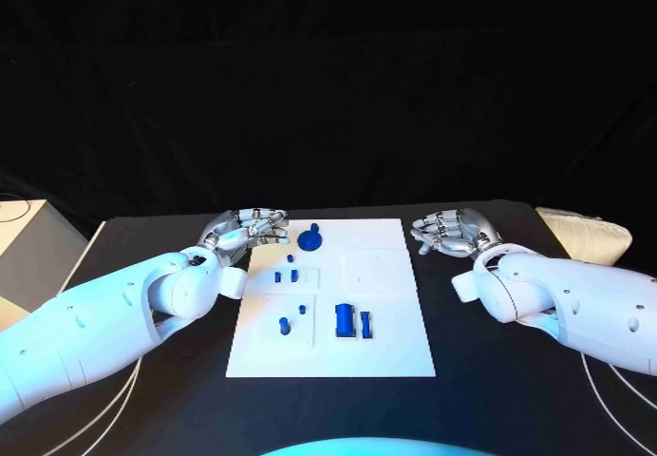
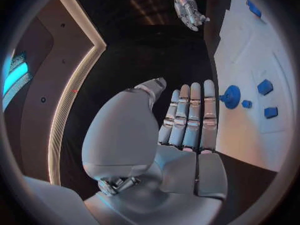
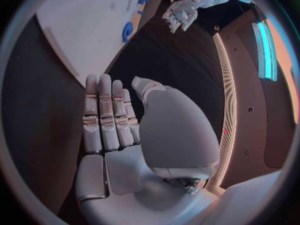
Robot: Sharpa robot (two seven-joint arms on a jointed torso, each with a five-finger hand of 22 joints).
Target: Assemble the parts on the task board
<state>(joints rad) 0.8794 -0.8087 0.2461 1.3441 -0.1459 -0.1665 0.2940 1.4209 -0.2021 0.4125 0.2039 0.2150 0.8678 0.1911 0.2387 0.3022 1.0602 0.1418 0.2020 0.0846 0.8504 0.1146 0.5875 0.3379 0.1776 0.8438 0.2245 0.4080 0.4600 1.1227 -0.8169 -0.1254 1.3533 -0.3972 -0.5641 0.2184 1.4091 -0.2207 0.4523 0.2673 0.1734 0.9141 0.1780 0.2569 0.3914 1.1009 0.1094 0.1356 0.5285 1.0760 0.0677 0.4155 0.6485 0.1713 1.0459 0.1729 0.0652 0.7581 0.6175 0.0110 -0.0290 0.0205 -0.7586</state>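
While small parts (image 1: 344,323) blur on the task board (image 1: 386,356), both robot hands released, empty.

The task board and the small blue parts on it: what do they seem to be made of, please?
The task board looks like matte white plastic: flat, even, no glare, with shallow recessed outlines. The blue parts look like moulded or printed plastic: uniform saturated colour, dull surface. Neither can be confirmed from these views.

White flat rectangular task board (image 1: 390,351) on matte black table (image 1: 507,389). Small blue plastic parts (image 1: 346,322) on it; blue round knobbed part (image 1: 312,239) just beside silver left hand (image 1: 250,228).
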